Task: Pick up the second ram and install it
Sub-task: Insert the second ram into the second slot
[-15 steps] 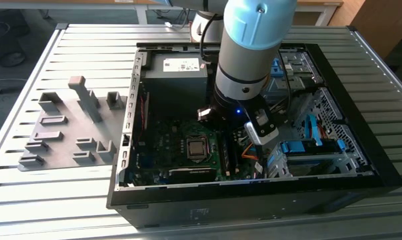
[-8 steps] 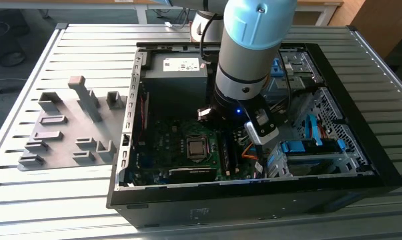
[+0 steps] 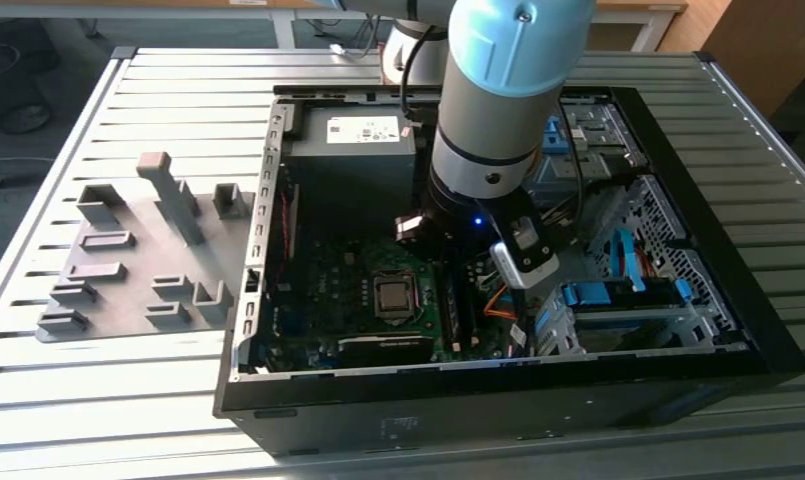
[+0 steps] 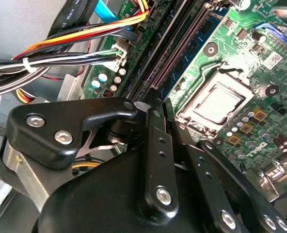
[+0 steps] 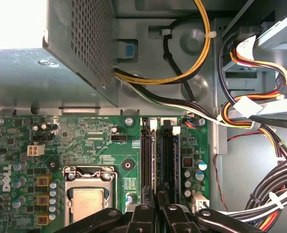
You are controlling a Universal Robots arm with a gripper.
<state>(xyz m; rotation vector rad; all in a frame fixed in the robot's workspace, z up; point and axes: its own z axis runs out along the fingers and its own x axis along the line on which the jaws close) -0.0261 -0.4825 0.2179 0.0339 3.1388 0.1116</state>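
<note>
We have the gripper (image 5: 158, 206) down at the motherboard slots (image 5: 158, 160), fingers together on the second ram (image 5: 158, 167). We judge it the seating step, calling for a straight, even press.

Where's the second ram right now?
In the first wrist view the second ram stands in the motherboard slots beside the CPU socket, at the gripper.
</note>
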